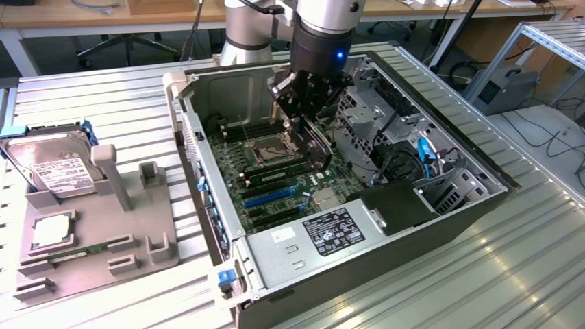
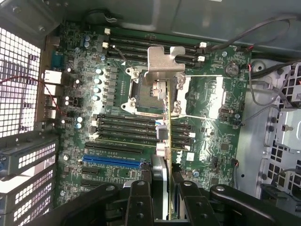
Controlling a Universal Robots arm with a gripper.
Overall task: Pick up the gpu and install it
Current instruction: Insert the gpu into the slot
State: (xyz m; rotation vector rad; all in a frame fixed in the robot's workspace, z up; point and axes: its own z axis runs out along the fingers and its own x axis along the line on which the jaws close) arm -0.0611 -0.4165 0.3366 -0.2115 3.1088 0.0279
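Observation:
My gripper [image 1: 305, 123] hangs inside the open computer case [image 1: 188, 123], above the motherboard [image 1: 265, 171], and is shut on the gpu [image 1: 317, 149]. The thin black card hangs down from the fingers, above the motherboard near the processor socket [image 1: 271, 147]. In the wrist view the gpu [image 2: 168, 136] is seen edge-on between my gripper's [image 2: 166, 202] two black fingers [image 2: 139, 202], with its silvery bracket [image 2: 165, 59] at the far end over the socket. The blue expansion slot [image 2: 112, 160] lies to one side of the card's line.
A drive cage [image 1: 366, 116] and cables crowd the case on the exterior view's right of the gripper; a power supply [image 1: 320, 236] sits at its near end. On the exterior view's left, a grey fixture [image 1: 137, 240] holds a hard drive [image 1: 51, 168], a processor [image 1: 51, 229] and a memory stick [image 1: 78, 250].

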